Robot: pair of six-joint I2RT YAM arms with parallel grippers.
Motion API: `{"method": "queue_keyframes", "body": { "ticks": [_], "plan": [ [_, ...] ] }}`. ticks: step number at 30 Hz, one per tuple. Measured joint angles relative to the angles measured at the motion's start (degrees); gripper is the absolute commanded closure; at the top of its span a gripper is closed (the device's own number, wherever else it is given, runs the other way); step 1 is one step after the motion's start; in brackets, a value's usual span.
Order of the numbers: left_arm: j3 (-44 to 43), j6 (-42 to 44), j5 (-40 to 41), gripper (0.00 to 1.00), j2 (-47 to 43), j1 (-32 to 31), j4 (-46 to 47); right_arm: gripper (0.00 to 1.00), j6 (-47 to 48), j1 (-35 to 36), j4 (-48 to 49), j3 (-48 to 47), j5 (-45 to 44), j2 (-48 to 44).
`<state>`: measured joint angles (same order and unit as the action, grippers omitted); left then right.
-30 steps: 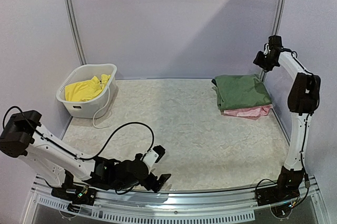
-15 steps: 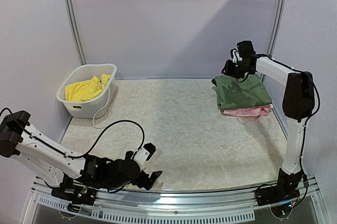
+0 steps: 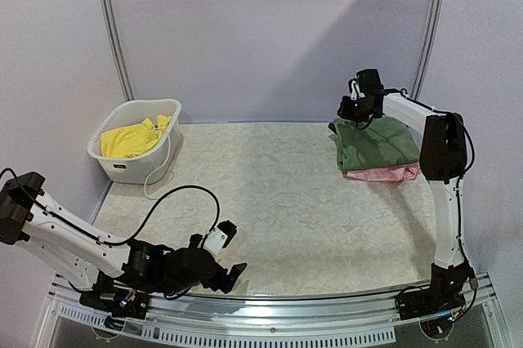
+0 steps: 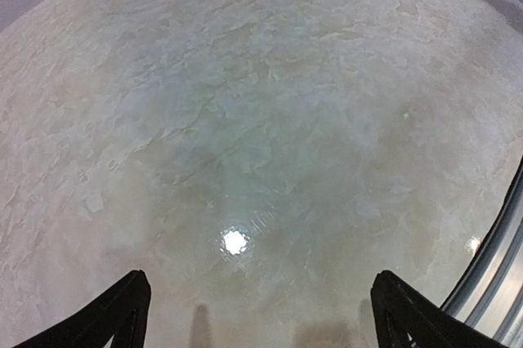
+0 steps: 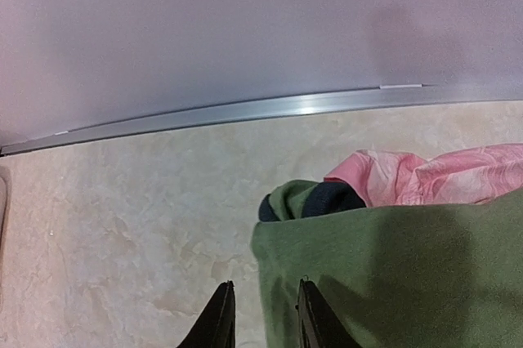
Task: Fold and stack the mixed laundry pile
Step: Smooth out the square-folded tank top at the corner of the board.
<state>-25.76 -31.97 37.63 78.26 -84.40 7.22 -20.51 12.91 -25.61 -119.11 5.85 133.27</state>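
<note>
**Status: right arm.** Over the last second the right arm has swung in from beside the rear right post. The right gripper (image 3: 354,109) now sits over the far-left corner of the folded stack. In the wrist view its jaws have drawn in to a narrow gap, and the left edge of the olive-green tank top (image 5: 392,283) runs up between the two fingertips. I cannot tell whether the tips are pinching the cloth or hanging just above it, so I treat the grip as unconfirmed.

**Status: left arm.** The left arm has pulled back toward the near-left of the table (image 3: 278,193). The left gripper (image 4: 260,278) is spread wide over bare surface and holds nothing.

**Location of work items.**
- The tank top lies folded at the far right of the table, on top of the pink garment (image 3: 394,173), whose near edge shows beneath it.
- The dark blue garment (image 5: 331,198) is visible only as a small fold between the green and pink layers at the stack's corner.
- The yellow shorts (image 3: 131,140) are unfolded in the white basket (image 3: 122,170) at the far left, where they lay a second ago.

**Assessment.** The stack has not shifted. I judge that the right arm is either tidying this corner or about to lift the stack. The shorts are the one item not yet folded, so the task appears well advanced but incomplete.
</note>
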Motion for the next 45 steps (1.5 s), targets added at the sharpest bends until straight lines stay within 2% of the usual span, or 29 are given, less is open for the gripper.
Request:
{"method": "queue_keyframes", "body": {
  "ticks": [6, 14, 21, 26, 31, 35, 42, 45],
  "plan": [
    [0.0, -1.22, 0.94, 0.04, 0.02, 0.0, -0.68, 0.74, -0.31, -2.05, -0.68, -2.12, 0.46, 5.95],
    [-1.62, -1.09, 2.01, 0.03, 2.73, 0.0, -1.51, 0.7, -1.49, -5.31, -0.9, -10.99, 7.06, 12.83],
    [-4.22, -0.59, 2.29, 0.02, 4.74, 0.0, -2.34, 0.66, -1.77, -6.16, -0.98, -14.27, 11.58, 14.08],
    [-5.79, -0.13, 2.67, 0.01, 4.79, 0.0, -3.98, 0.58, -1.88, -5.77, -1.81, -14.45, 12.94, 13.22],
    [-7.76, 0.42, 3.65, 0.0, 4.79, 0.0, -7.76, 0.58, -1.25, -4.11, -3.78, -10.84, 12.72, 7.41],
    [-9.77, 0.55, 4.61, 0.0, 4.76, 0.0, -11.34, 0.58, -0.87, -0.81, -3.34, -4.66, 12.24, -1.31],
    [-11.04, 1.53, 6.6, 0.01, 1.99, 0.0, -16.63, 0.56, -0.2, 6.93, 0.5, 11.02, 10.03, -16.87],
    [-12.17, 2.08, 7.76, 0.01, 0.31, 0.07, -19.32, 0.5, -0.39, 9.73, 2.43, 20.72, 8.52, -23.19]
  ]
}}
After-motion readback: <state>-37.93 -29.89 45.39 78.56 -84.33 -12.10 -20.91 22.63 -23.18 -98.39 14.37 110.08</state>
